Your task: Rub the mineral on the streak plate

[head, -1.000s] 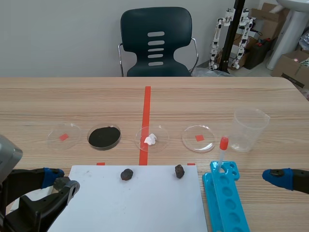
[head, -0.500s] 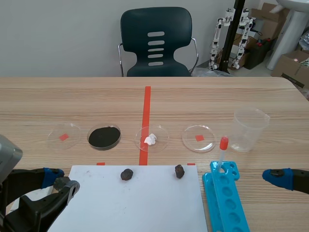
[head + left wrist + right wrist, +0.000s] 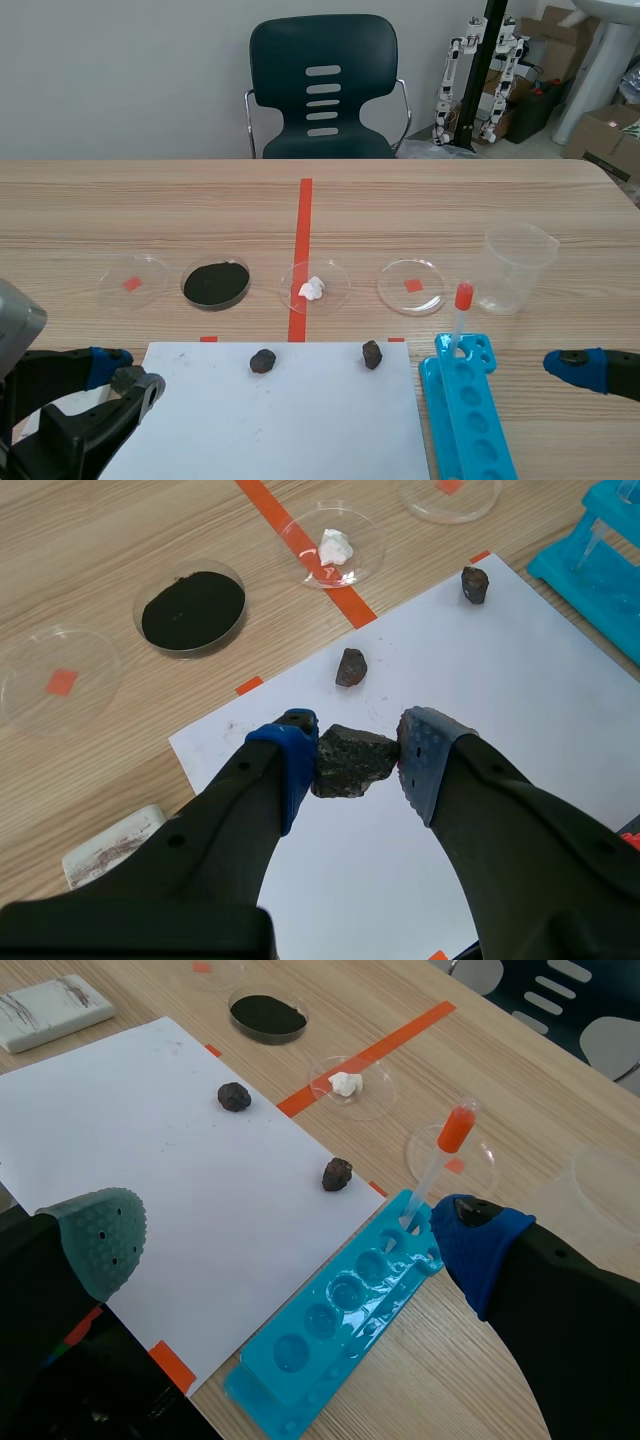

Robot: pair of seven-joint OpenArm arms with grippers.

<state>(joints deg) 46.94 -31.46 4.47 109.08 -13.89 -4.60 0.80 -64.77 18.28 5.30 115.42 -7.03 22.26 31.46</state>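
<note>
My left gripper is shut on a dark grey mineral chunk, held above the near left part of a white paper sheet. In the scene view this gripper sits low at the sheet's left corner. The white streak plate, a small marked tile, lies on the wood beside the sheet, to the left of the gripper; it also shows in the right wrist view. My right gripper stands open to the right of the sheet, nothing between its fingers.
Two small dark rocks lie on the sheet's far edge. Behind them stand petri dishes: an empty one, black powder, a white lump, another empty one. A plastic beaker and a blue well tray with dropper are on the right.
</note>
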